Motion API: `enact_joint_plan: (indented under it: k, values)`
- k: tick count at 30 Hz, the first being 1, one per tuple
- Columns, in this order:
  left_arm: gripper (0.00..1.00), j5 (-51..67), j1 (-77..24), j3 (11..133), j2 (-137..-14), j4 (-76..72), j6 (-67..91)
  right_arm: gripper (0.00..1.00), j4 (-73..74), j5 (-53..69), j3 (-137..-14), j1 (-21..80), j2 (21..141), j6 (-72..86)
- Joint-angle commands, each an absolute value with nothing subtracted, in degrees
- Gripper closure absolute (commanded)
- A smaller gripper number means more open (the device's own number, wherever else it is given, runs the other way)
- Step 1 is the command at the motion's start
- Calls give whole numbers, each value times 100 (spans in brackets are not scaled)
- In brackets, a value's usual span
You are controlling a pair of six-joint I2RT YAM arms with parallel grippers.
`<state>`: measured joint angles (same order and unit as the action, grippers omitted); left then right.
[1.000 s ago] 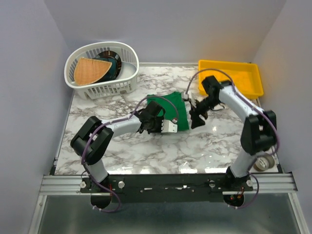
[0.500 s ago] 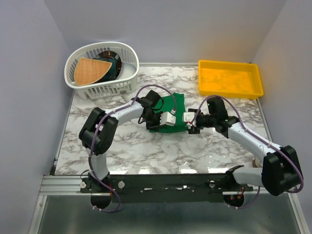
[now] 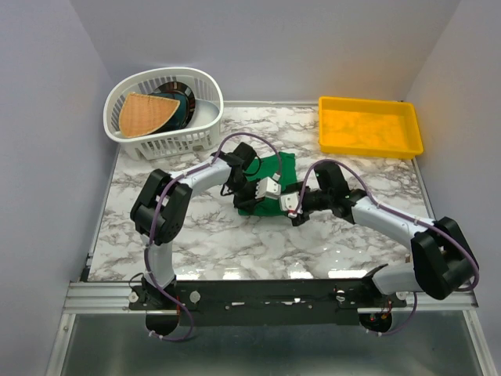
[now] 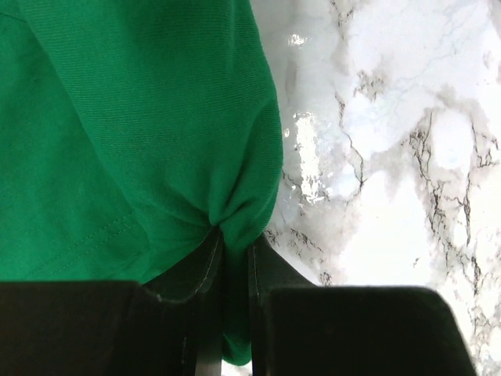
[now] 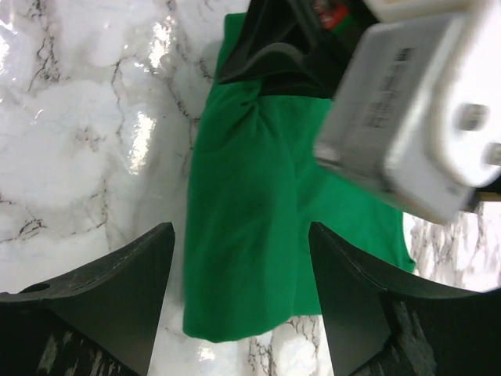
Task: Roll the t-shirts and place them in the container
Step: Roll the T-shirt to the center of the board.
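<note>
The green t-shirt [image 3: 275,166] lies folded in a broad, roughly square shape on the marble table, mid-view from above. My left gripper [image 3: 252,196] is shut on a pinch of its edge; in the left wrist view the fabric [image 4: 133,117] puckers where the fingers [image 4: 233,258] clamp it. My right gripper [image 3: 293,210] is low at the shirt's near right end and open. In the right wrist view its gripper [image 5: 241,231] straddles the folded strip of t-shirt [image 5: 235,180] without touching it. The left gripper's black fingers [image 5: 270,47] grip the strip's far end.
A white laundry basket [image 3: 166,110] holding a tan item and a dark one stands at the back left. A yellow tray [image 3: 369,125] sits at the back right. Bare marble [image 3: 219,243] stretches between the shirt and the arm bases.
The right arm has swung down and left to the shirt's near end, and its jaws have spread wider. The left gripper stays shut on the fabric, and the shirt has kept about the same width.
</note>
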<state>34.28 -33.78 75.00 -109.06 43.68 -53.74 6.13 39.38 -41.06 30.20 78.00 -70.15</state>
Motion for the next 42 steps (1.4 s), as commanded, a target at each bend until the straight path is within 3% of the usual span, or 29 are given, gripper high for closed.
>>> enact_joint_plan:
  k: [1, 10, 13, 16, 17, 20, 21, 33, 42]
  values:
    - [88, 3752, -3261, 7567, -11162, 4983, -5300, 22, 695, 3649, -3920, 3287, 8033, -7190]
    - [87, 3955, -3085, 7690, -11215, 5168, -5431, 23, 167, 2454, -4236, 3709, 8780, -6662]
    - [87, 4008, -3067, 7690, -11224, 5229, -5502, 28, -184, 1866, -4210, 3805, 9008, -6618]
    - [86, 4069, -3050, 7725, -11215, 5352, -5598, 47, -19, 1513, -4411, 3823, 9114, -6443]
    - [86, 4078, -3041, 7760, -11224, 5405, -5660, 63, 383, 1477, -4517, 3823, 9140, -6268]
    - [86, 4139, -2989, 7945, -11259, 5686, -5722, 84, 1086, 1581, -4832, 3814, 9123, -5942]
    - [86, 4157, -2971, 8015, -11285, 5869, -5739, 87, 1290, 1652, -4930, 3788, 9106, -5733]
    - [87, 4816, -2488, 9351, -12093, 7347, -5494, 89, 3744, 3717, -5484, 3429, 9290, -5169]
    - [86, 5291, -2382, 10089, -12568, 7058, -4246, 89, 5352, 4711, -6855, 2339, 10801, -5405]
